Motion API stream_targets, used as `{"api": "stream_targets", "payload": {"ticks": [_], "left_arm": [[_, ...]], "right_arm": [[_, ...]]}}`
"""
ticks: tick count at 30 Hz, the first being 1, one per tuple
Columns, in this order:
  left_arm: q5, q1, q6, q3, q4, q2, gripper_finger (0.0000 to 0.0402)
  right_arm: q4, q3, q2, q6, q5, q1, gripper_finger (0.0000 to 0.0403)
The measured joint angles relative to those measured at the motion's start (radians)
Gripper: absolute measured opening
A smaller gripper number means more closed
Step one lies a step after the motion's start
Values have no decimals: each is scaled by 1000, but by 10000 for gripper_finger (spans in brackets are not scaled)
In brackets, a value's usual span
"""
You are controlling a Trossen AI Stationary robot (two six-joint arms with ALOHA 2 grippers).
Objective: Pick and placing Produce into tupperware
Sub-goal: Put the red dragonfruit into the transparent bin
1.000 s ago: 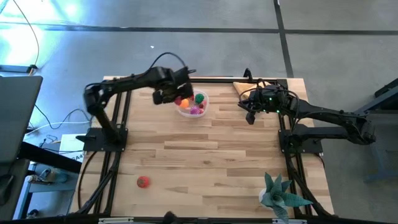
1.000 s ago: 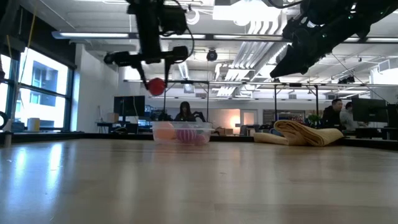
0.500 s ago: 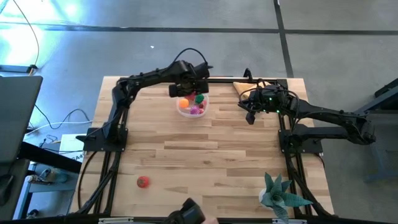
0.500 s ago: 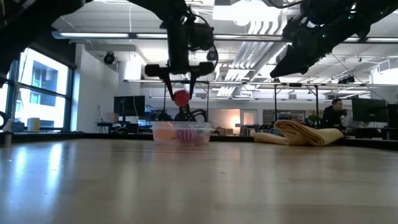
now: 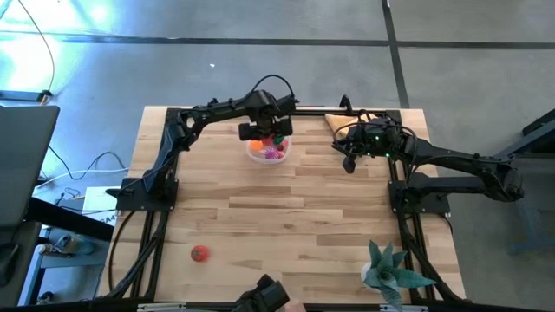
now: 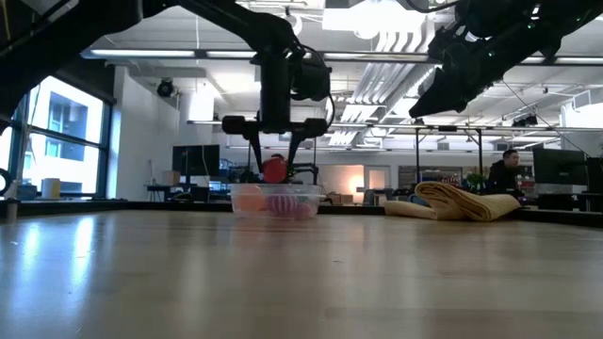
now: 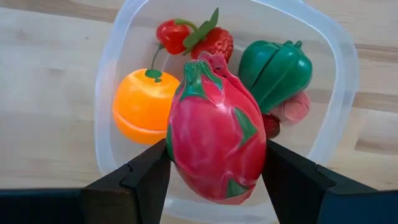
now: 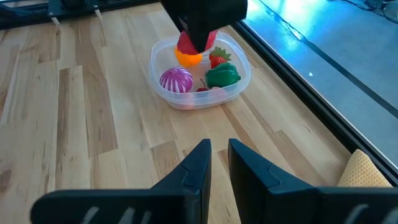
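The left gripper (image 7: 214, 177) clenches a red-and-green toy dragon fruit (image 7: 214, 146) above the clear, part-filled plastic tupperware (image 7: 339, 68), while one small red toy fruit (image 5: 199, 253) waits on the wooden surface (image 5: 303, 217).

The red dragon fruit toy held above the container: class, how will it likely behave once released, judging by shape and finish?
The dragon fruit, clamped by the left gripper over the tupperware, looks rigid, keeping its shape between the fingers. Its glossy skin suggests slipperiness. Being egg-shaped, it will probably roll against the orange or green pepper.
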Motion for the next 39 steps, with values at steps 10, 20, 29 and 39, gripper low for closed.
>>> {"api": "stream_targets", "payload": {"ticks": [10,20,29,39], "left_arm": [[0,14,37,0,19,7,218],[12,13,64,-1,68,60,218],[8,19,77,0,87,67,219],[18,19,54,0,100,76,253]], "right_arm": [[0,0,0,0,0,0,44],[0,0,0,0,0,0,44],[0,0,0,0,0,0,44],[0,0,0,0,0,0,44]]}}
